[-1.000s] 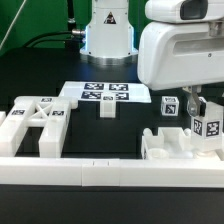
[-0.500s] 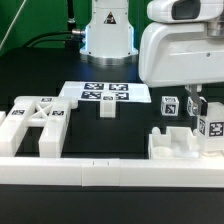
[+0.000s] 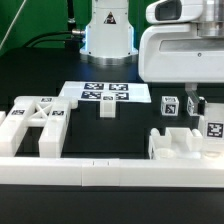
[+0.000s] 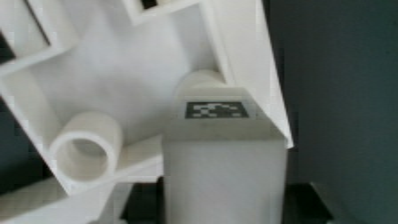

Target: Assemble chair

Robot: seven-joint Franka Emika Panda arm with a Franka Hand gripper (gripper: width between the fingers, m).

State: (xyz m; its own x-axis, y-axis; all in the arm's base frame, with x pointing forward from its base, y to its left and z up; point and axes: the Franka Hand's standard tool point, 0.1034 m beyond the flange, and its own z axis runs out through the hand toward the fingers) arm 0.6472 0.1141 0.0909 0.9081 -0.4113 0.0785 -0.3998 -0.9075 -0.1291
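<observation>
With the gripper (image 4: 221,200) apparently clamped on a tagged post of the notched block (image 3: 180,146), by the front edge of the table (image 3: 120,138) near the exterior view's right corner, I would hold it level and shift it in 1 slow move, clear of the X-braced frame (image 3: 35,125) at the opposite corner.

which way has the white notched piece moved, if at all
Yes: the glossy white notched plastic piece slid toward the exterior view's right, away from the flat white marker board.
</observation>
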